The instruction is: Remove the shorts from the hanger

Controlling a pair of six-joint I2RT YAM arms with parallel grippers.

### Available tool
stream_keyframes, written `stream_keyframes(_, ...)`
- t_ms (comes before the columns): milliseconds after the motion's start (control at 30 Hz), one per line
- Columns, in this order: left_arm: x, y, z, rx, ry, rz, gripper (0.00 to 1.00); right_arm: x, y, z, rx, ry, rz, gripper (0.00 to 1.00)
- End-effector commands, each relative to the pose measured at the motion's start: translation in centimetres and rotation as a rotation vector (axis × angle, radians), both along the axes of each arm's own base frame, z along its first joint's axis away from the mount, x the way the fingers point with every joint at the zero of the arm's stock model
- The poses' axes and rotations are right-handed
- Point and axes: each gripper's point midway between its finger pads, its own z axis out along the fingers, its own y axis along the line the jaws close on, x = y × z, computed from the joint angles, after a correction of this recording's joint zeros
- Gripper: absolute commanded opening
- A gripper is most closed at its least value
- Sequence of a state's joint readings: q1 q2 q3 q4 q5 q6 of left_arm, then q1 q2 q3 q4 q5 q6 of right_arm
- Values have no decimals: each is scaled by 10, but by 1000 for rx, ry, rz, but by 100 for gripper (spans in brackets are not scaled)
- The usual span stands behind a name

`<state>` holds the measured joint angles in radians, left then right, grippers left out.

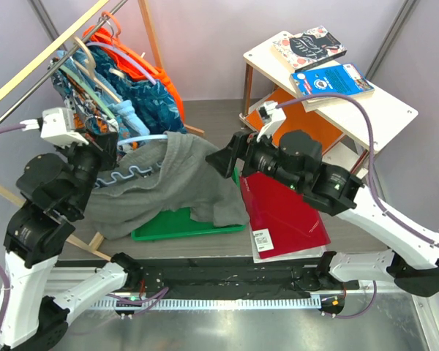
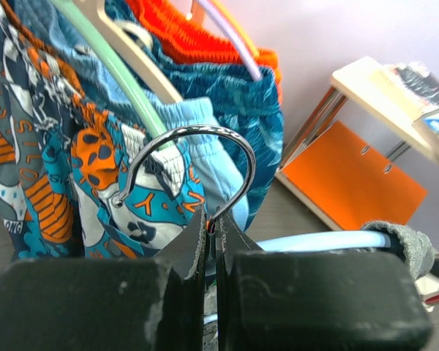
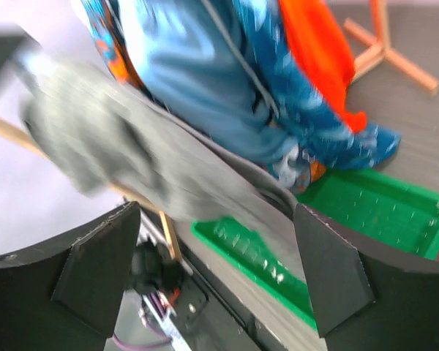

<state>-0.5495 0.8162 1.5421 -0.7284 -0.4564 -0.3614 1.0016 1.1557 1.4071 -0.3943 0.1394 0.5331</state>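
The grey shorts (image 1: 177, 179) hang from a light-blue hanger (image 1: 143, 139) and spill down over the green tray (image 1: 183, 223). My left gripper (image 1: 106, 150) is shut on the hanger's metal hook (image 2: 197, 146), pinched between the jaws at the hook's base, with the blue hanger bar (image 2: 329, 241) running off to the right. My right gripper (image 1: 223, 161) is open beside the right edge of the grey shorts (image 3: 132, 161), with nothing between its fingers (image 3: 95, 270). The floral print shorts (image 2: 58, 168) hang on the rack behind.
A wooden rack (image 1: 51, 51) at the back left carries several other hung garments, blue and orange (image 1: 150, 69). A red folder (image 1: 285, 212) lies right of the tray. A side table (image 1: 380, 110) with books (image 1: 329, 77) stands at the back right.
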Motion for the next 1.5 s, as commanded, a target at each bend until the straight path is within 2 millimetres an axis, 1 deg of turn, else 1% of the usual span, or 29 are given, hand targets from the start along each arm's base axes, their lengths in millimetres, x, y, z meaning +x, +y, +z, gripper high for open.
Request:
stream_keyframes(0,6,6,11,-61,-73,57,0,5,-3,18,-35,9,-33,88)
stream_keyframes(33,5,11,10,-80,-77,78,0,3,3,17,-56,9,-4,87)
stream_keyframes(67,6,13,8,-91,-77,91,0,1,7,24,-48,11,13,87)
stream_keyframes(100,7,12,5,-98,-71,94,0,5,16,17,-62,25,22,87)
stream_keyframes(133,8,10,3,-102,-67,88,0,6,22,19,-54,29,32,87)
stream_keyframes(167,10,9,-1,-96,-57,88,0,2,29,30,-28,17,51,86)
stream_keyframes(200,11,8,-3,-93,-48,89,0,2,36,30,-28,17,57,85)
stream_keyframes(233,12,8,-7,-84,-35,90,0,5,45,25,-42,24,56,84)
stream_keyframes(267,13,6,-11,-77,-25,86,0,5,49,30,-38,16,45,82)
stream_keyframes(300,13,6,-13,-72,-21,83,0,6,53,30,-44,17,42,81)
stream_keyframes(333,12,6,-14,-64,-20,79,0,11,60,18,-77,33,37,80)
stream_keyframes(367,11,6,-17,-60,-18,76,0,11,62,26,-71,19,30,79)
stream_keyframes(533,10,13,-24,-23,-3,108,0,14,75,29,-129,-19,-3,80)
stream_keyframes(567,10,14,-26,-12,6,113,0,16,78,26,-144,-20,-10,81)
stream_keyframes(633,11,13,-29,-1,13,105,0,21,79,22,-168,-29,-45,82)
stream_keyframes(733,11,9,-31,-3,19,87,0,26,81,9,-234,-39,-99,82)
stream_keyframes(767,11,9,-32,-6,22,84,0,26,81,11,-240,-46,-112,82)
stream_keyframes(800,10,8,-31,-14,17,81,0,29,84,3,-269,-47,-133,81)
stream_keyframes(833,9,7,-29,-24,13,70,0,31,83,1,-291,-56,-151,81)
stream_keyframes(867,9,5,-30,-26,14,64,0,30,83,5,-295,-71,-177,81)
stream_keyframes(900,8,4,-30,-30,16,58,0,32,86,-1,-315,-73,-184,81)
stream_keyframes(933,8,3,-30,-35,18,51,0,32,87,-1,-324,-77,-188,80)
stream_keyframes(967,6,3,-30,-40,16,44,0,33,86,1,-325,-84,-205,78)
stream_keyframes(1067,3,1,-28,-50,10,26,0,38,87,-2,-342,-93,-237,74)
stream_keyframes(1167,-3,2,-27,-50,1,12,0,42,80,-4,-358,-101,-281,70)
stream_keyframes(1233,-5,1,-27,-37,-4,0,0,45,74,-4,-366,-110,-313,65)
stream_keyframes(1267,-6,0,-27,-22,-11,-16,0,46,71,-4,-373,-114,-321,60)
stream_keyframes(1333,-8,0,-29,-11,-12,-25,0,48,64,-3,-381,-122,-346,55)
stream_keyframes(1467,-10,-4,-32,2,-15,-57,0,49,59,-2,-384,-139,-359,50)
